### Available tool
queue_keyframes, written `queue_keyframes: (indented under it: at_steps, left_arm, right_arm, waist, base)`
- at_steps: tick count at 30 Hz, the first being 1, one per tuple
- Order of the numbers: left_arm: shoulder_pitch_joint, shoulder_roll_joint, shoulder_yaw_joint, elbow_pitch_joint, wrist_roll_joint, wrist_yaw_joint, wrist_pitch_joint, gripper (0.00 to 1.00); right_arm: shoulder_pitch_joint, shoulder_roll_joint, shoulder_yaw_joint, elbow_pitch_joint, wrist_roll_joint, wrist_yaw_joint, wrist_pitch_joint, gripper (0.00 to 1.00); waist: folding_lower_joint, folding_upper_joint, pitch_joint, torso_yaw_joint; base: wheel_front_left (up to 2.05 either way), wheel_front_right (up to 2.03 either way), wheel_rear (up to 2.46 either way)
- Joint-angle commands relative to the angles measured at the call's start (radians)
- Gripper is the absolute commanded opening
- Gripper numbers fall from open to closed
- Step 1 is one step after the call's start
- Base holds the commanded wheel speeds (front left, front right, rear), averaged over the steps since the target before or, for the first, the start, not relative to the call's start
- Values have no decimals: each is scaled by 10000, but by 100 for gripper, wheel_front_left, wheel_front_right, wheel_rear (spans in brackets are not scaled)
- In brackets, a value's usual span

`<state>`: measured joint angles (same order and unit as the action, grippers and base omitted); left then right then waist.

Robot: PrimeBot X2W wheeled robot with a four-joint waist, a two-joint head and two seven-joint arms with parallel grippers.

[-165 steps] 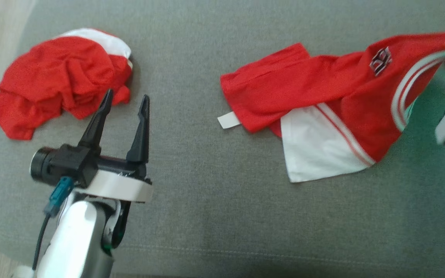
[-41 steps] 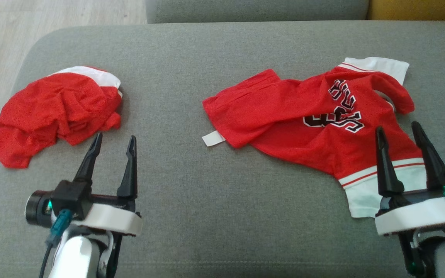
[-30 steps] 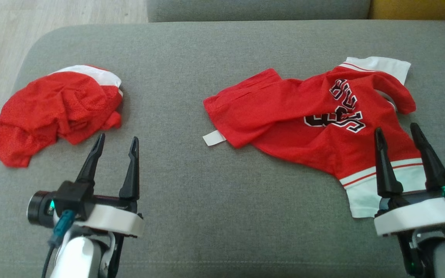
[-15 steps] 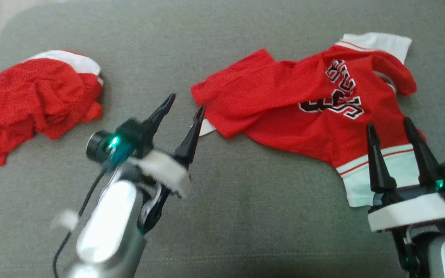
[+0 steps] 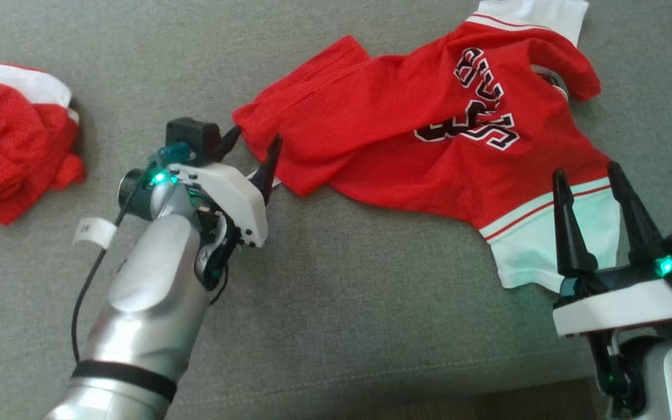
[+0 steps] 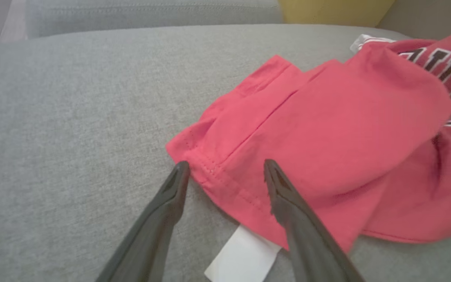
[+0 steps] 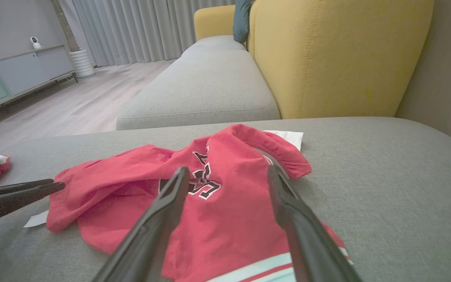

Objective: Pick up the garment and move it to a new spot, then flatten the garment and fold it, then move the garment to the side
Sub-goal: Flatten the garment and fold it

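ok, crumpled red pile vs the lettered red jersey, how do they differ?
The pile is bunched in a heap; the jersey lies spread out. The jersey shows black-and-white lettering; the pile shows none. The left gripper has open jaws flanking the jersey's hem corner; the pile sits clear of it. Both are red with white trim, on the gray cushion.

Soft even daylight, faint shadows, mild blur.

Head view: the red heap (image 5: pixel 9 134) is cut off at the left edge, the jersey (image 5: pixel 406 128) at the top. Jersey and left hand (image 5: pixel 254 139) cover part of the tag (image 6: pixel 245 254).
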<state>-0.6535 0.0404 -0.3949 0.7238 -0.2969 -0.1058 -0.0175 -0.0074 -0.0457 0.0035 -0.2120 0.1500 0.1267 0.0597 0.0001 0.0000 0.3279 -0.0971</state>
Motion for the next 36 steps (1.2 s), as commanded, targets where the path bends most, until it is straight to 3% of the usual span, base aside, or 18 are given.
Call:
queue_keyframes:
  at_steps: [1, 2, 4, 5, 12, 19, 25, 32, 33, 34, 36]
  left_arm:
    - [-465, 125, 367, -64, -110, 46, -8, 100]
    - [-545, 122, 348, 139, -173, 36, 51, 100]
    - [-681, 117, 285, 436, -261, 16, 62, 42]
    - [-732, 115, 253, 563, -300, 9, 46, 0]
    - [-1149, 109, 5, 916, -273, -43, -762, 0]
    - [-2011, 545, -50, -258, 98, 50, -1704, 0]
    - [-3271, 1201, -157, -433, 332, -49, -1094, 0]
    - [-4705, 1775, -523, 987, 34, -225, -498, 0]
    - [-4770, 1764, -543, 1265, -111, -233, -479, 45]
    - [-4834, 1776, -581, 1502, -205, -238, -545, 100]
    - [-4845, 1753, -651, 1907, -389, -243, -809, 100]
  right_arm:
    - [-313, -46, 266, -304, 76, 40, -130, 100]
    - [-326, -46, 263, -272, 120, 40, -149, 100]
    - [-346, -46, 263, -231, 172, 40, -187, 100]
    - [-353, -46, 258, -210, 198, 40, -199, 100]
    - [-390, -46, 218, -155, 339, 40, -278, 100]
    - [-377, -46, 277, -121, 441, 40, -301, 100]
    - [-563, -45, 604, 48, 675, 40, -431, 100]
    - [-878, -45, 1013, 478, 960, 40, -770, 100]
    - [-916, -45, 1058, 543, 995, 40, -822, 100]
    - [-953, -45, 1101, 602, 1013, 40, -867, 100]
    - [-1001, -45, 1136, 709, 1023, 40, -940, 100]
  waist:
    - [-1, 0, 59, -47]
    - [-1, 0, 73, -49]
    - [-1, 0, 95, -41]
    - [-1, 0, 102, -31]
    - [-1, 0, 96, 88]
    - [-1, 0, 29, -37]
    - [-1, 0, 221, -632]
    - [-1, 0, 623, -1597]
    - [-1, 0, 648, -1670]
    - [-1, 0, 674, -1730]
    - [-1, 0, 692, -1782]
  base:
    - [0, 0, 0]
    - [0, 0, 0]
    - [0, 0, 0]
    - [0, 0, 0]
    - [0, 0, 0]
    - [0, 0, 0]
    - [0, 0, 0]
    - [0, 0, 0]
    - [0, 0, 0]
    - [0, 0, 0]
    - [0, 0, 0]
